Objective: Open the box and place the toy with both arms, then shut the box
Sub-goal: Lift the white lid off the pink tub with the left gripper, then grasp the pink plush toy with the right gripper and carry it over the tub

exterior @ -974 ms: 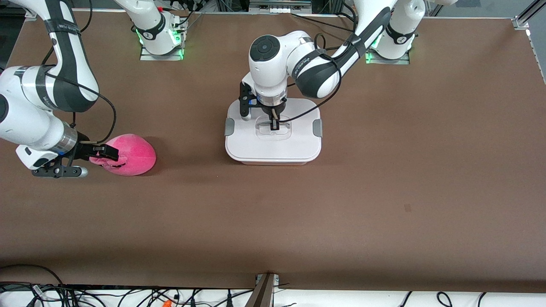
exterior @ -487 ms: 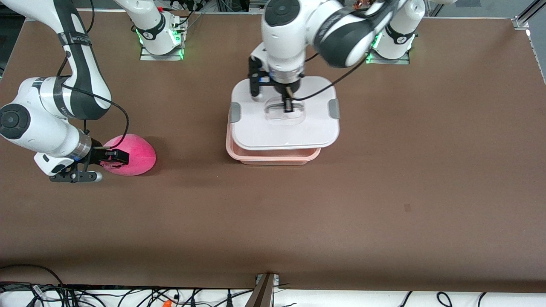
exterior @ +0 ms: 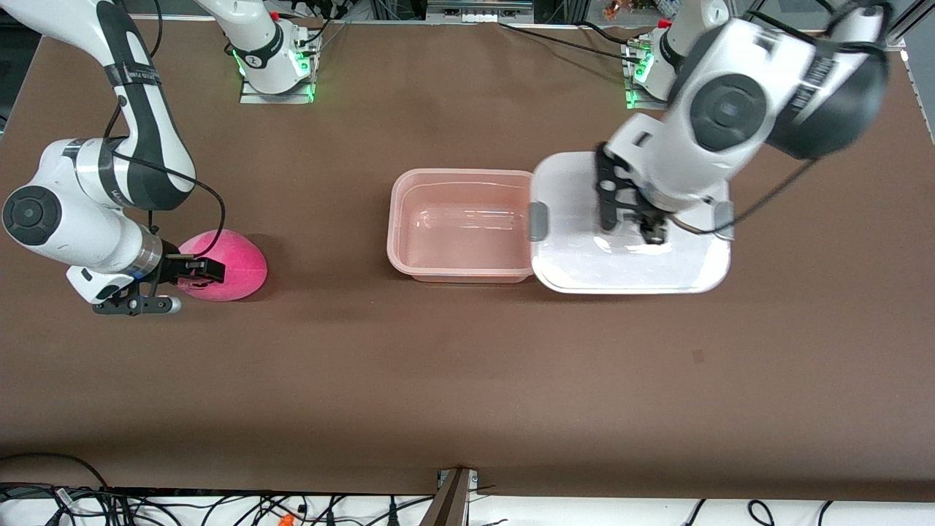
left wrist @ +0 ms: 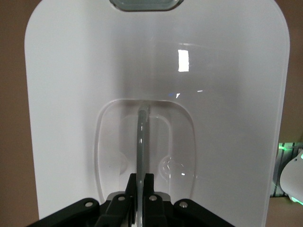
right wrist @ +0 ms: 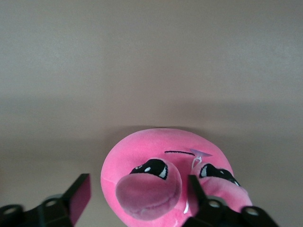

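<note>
- Fingers [left wrist: 147, 187] of the left gripper [exterior: 652, 228] are being kept pinched shut on the clear handle [left wrist: 142, 137] of the white lid [exterior: 632, 256], which runs straight out from between the fingertips in the left wrist view.
- Lid and tub are being shown apart: the lid is being held up in the air under the left gripper, over the table [exterior: 467, 380] just beside the tub's end toward the left arm, with one lid edge overlapping the tub's rim in the front view.
- A grey clip [exterior: 537, 220] is being shown on the lid's side nearest the tub, at the lid edge farthest from the fingertips in the left wrist view.
- The pale pink tub of the box [exterior: 462, 223] is being left open on the table, with nothing visible inside.
- Fingers [right wrist: 78, 196] of the right gripper [exterior: 191, 269] are being held spread apart, above the pink toy [exterior: 223, 265].
- The toy is being shown lying on the table below those fingers, its snout and black eyes toward the right wrist camera; the left-hand pad in that view is clear of the plush, but whether the other pad is touching it cannot be told.
- The toy is lying well apart from the box, toward the right arm's end of the table.
</note>
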